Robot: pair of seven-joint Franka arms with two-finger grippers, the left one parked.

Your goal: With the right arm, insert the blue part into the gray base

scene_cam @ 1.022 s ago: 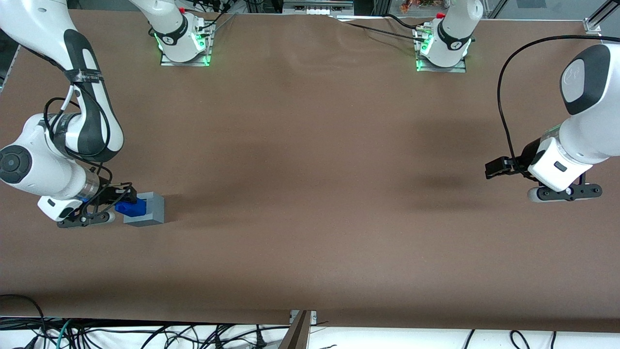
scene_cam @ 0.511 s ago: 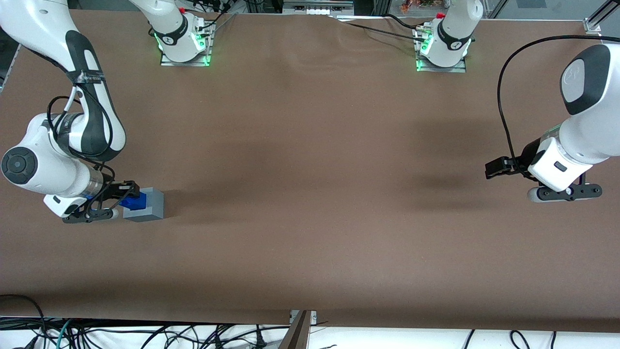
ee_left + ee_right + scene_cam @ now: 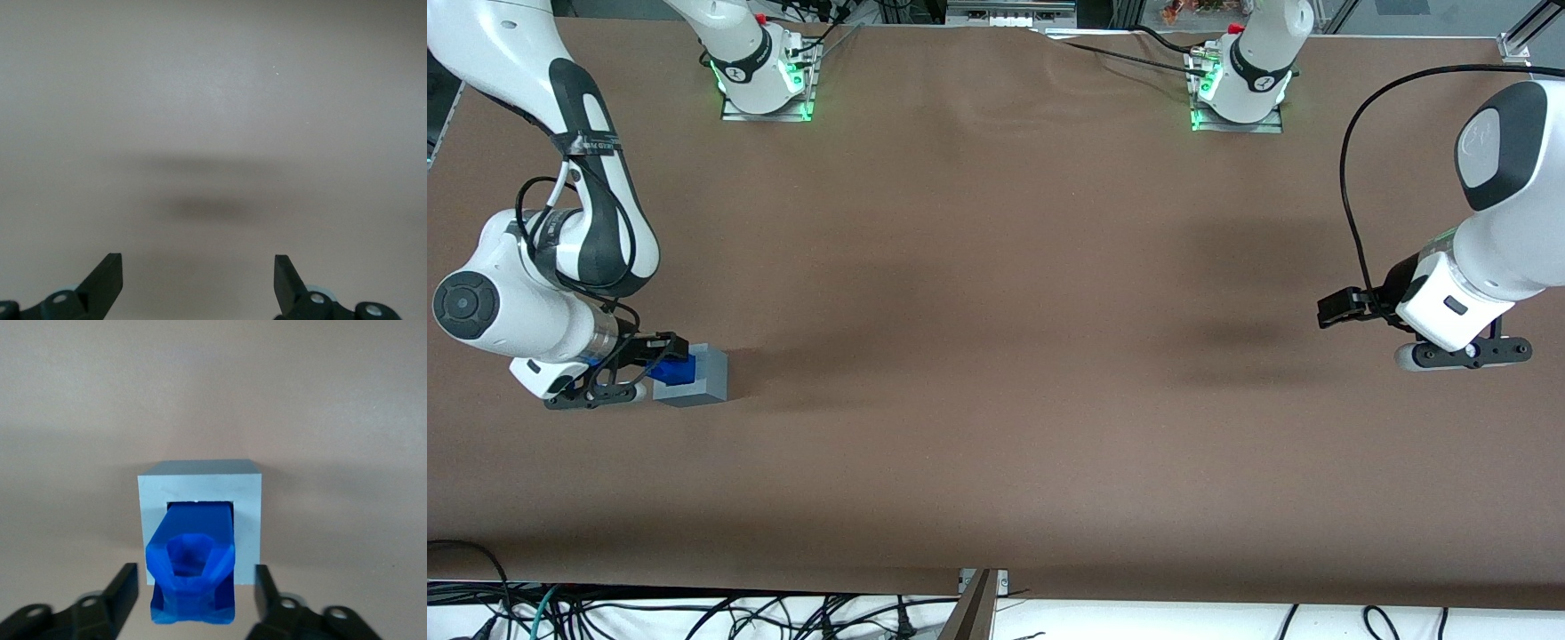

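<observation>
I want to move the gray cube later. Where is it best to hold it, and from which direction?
Probably grip the light-gray plastic cube on its two flat outer side walls, coming from above; the bright-blue plastic piece fills its recess. The pincer is open astride the blue piece.

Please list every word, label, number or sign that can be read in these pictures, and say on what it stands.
None can be read.
Black band on the white right arm: pale print, too small to read.
Small bright-blue plastic part, light-gray cube base, black two-finger gripper astride the part: no text.
</observation>
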